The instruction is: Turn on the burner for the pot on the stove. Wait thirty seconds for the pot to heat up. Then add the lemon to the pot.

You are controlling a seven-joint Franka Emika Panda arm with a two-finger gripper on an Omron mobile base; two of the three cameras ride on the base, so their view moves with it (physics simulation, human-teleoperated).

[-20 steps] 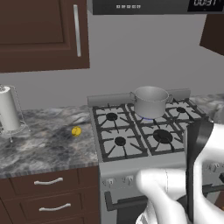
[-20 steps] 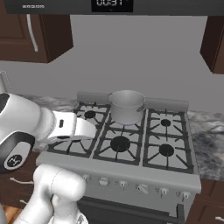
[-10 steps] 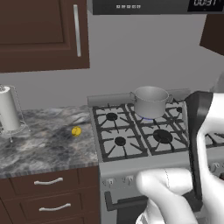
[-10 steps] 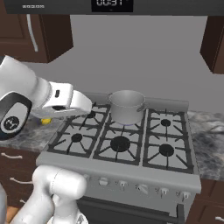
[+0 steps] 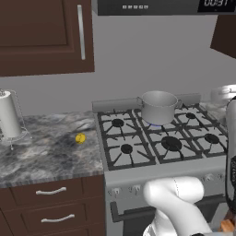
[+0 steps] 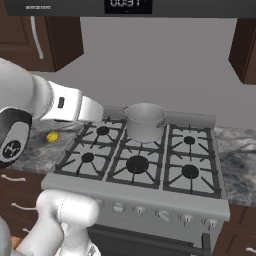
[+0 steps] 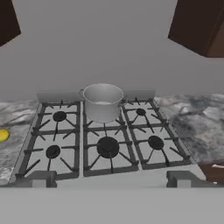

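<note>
The silver pot (image 5: 158, 107) (image 6: 145, 121) (image 7: 103, 101) stands on the back middle burner (image 5: 156, 125) (image 6: 145, 143) of the stove (image 5: 138, 173) (image 6: 135, 195) (image 7: 81, 131), and a small blue flame shows under it. The yellow lemon (image 5: 80, 138) (image 6: 52, 136) (image 7: 3, 134) lies on the marble counter left of the stove. My gripper (image 7: 111, 181) hangs in front of the stove, well back from the pot and facing it. It is open, with its fingertips (image 7: 41, 178) far apart and nothing between them.
A white paper towel roll on a wire stand (image 5: 9, 115) sits at the counter's far left. Dark cabinets (image 5: 41, 32) and a hood with a clock (image 6: 127, 5) hang overhead. A row of knobs (image 6: 140, 210) lines the stove front. My forearm (image 6: 70, 106) reaches toward the stove.
My arm has risen and swung: toward the right edge in the left base view, up and left in the right base view. The pot and lemon have not moved.
</note>
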